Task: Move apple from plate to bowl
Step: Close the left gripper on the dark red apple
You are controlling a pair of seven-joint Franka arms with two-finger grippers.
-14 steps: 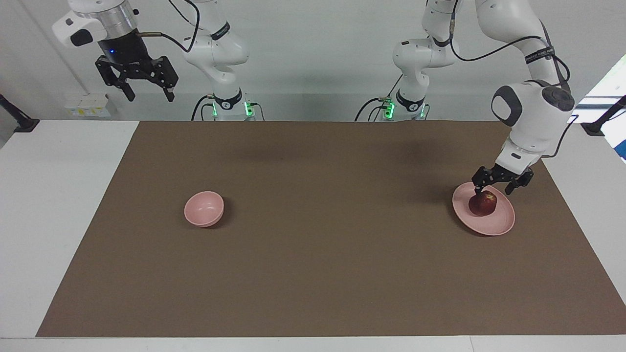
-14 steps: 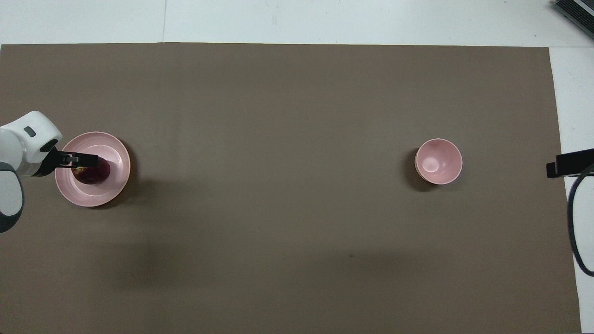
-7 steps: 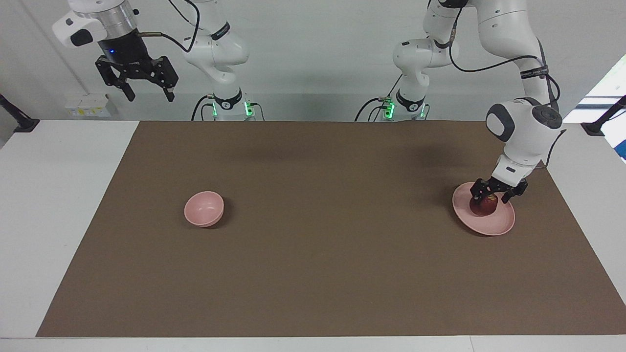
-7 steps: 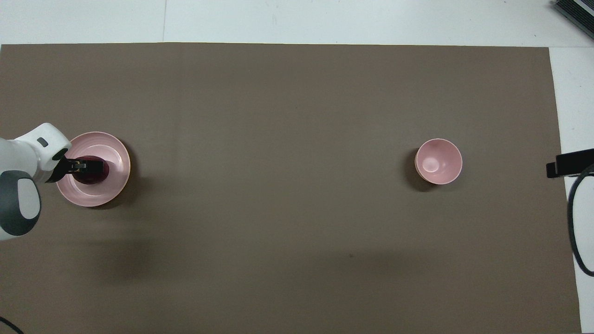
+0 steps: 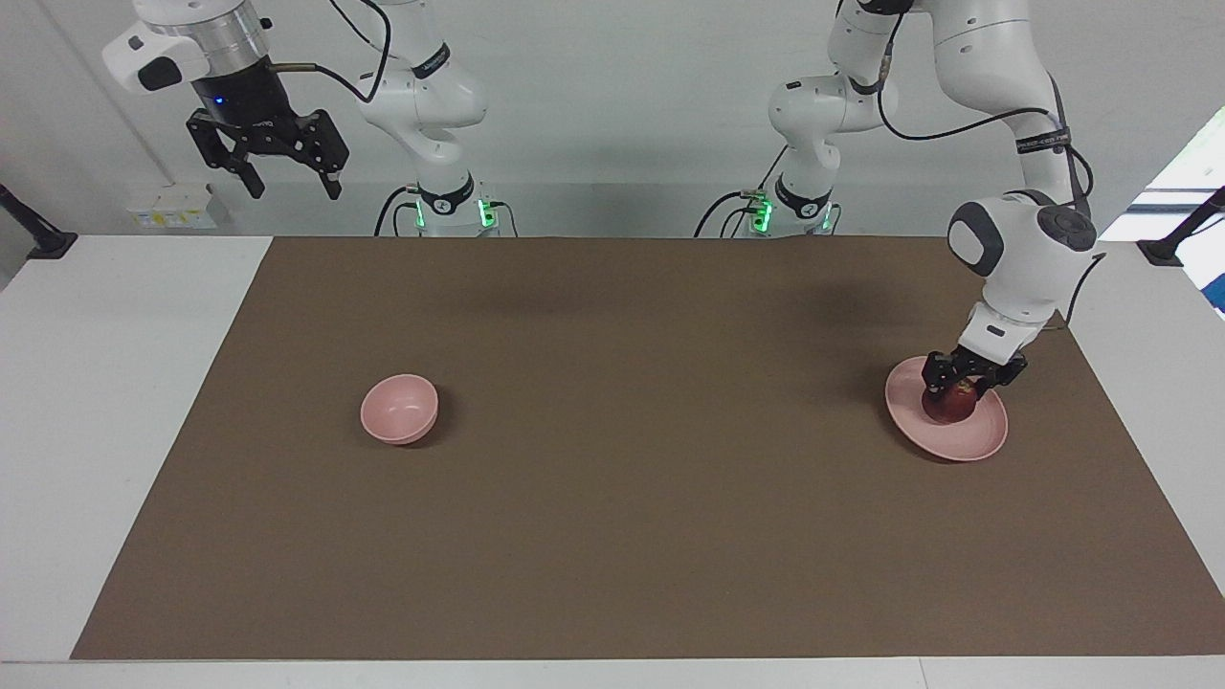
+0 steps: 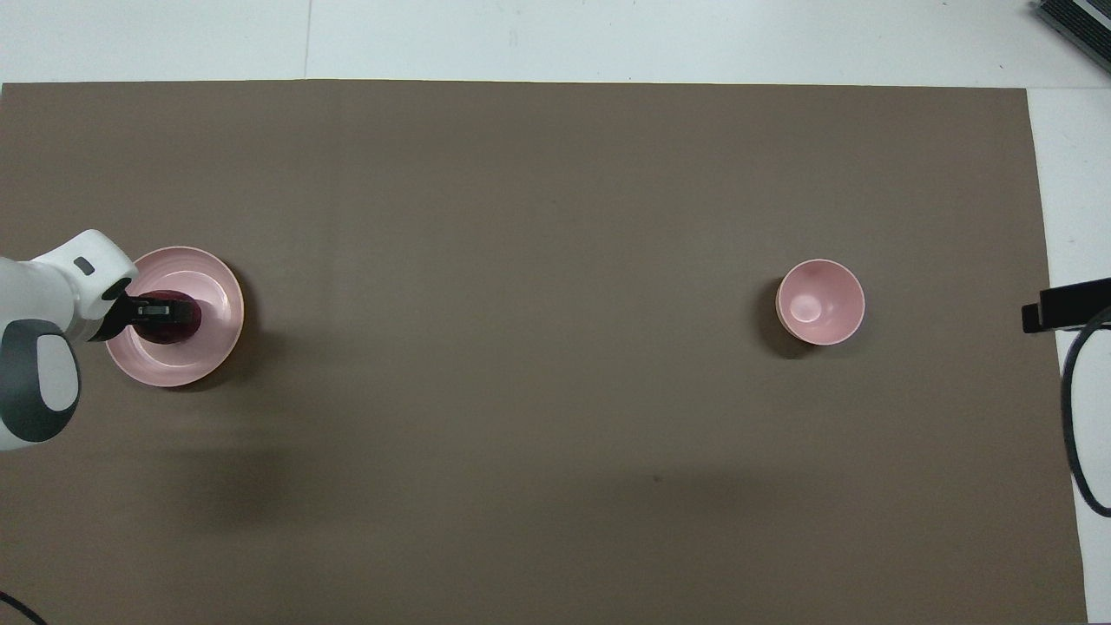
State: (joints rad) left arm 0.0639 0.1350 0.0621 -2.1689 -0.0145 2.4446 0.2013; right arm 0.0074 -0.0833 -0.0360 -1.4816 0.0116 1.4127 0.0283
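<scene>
Grasping stage: left gripper fingers straddle the apple on the plate, near the left arm's table edge, closure indiscernible; lift toward the bowl follows. Right gripper waits, fingers spread.

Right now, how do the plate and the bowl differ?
The plate is wide and shallow; the bowl is smaller and deeper. The plate carries the apple, with the left pincer down around it; the bowl holds nothing. The plate lies toward the left arm's end, the bowl toward the right arm's. Both are round, glossy, pale pink.
</scene>
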